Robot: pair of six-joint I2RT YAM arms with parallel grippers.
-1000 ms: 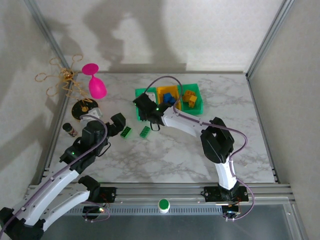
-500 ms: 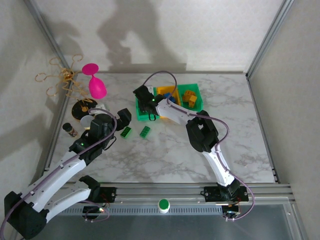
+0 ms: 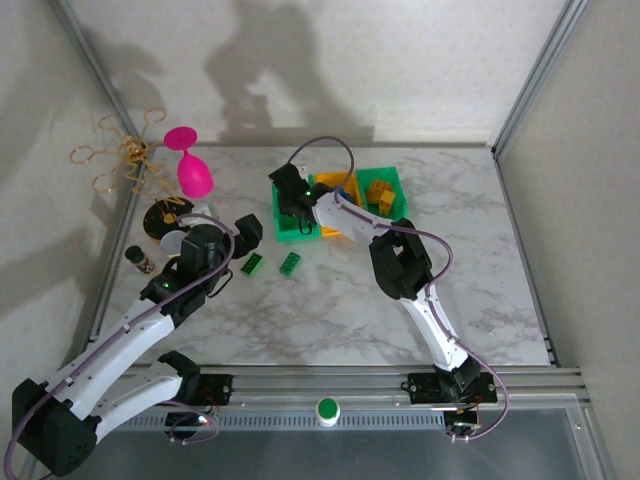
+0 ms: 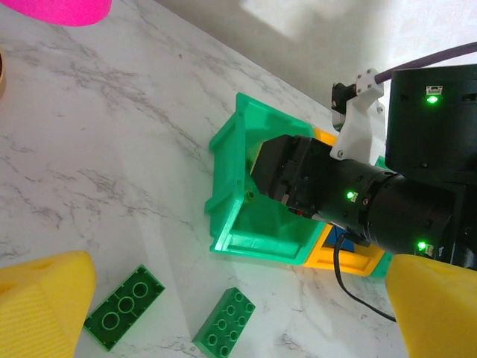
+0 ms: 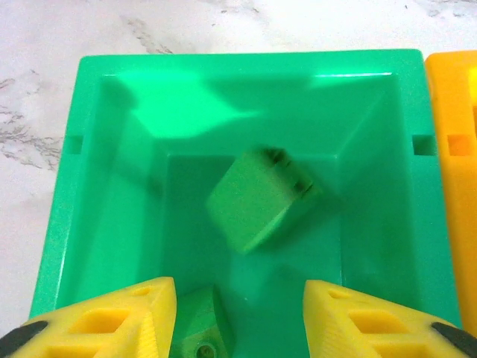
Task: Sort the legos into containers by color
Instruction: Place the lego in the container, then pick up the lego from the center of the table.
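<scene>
The white marbled table point(image 3: 500, 300) is bare along its right edge and near-right corner: wide passage there. At the far edge, three small open plastic bins point(image 3: 402, 208) stand in a row (the black-and-white right arm point(image 3: 345, 222) reaches in over them). A pink plastic goblet point(image 3: 192, 172) and a gold wire tangle point(image 3: 125, 155) crowd the far-left corner.

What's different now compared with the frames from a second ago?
The right gripper moved farther up the table to over the left green bin and opened; a blurred green brick sits loose inside. The left gripper shifted slightly near the two table bricks. Those bricks and the pink goblet stayed put.
</scene>
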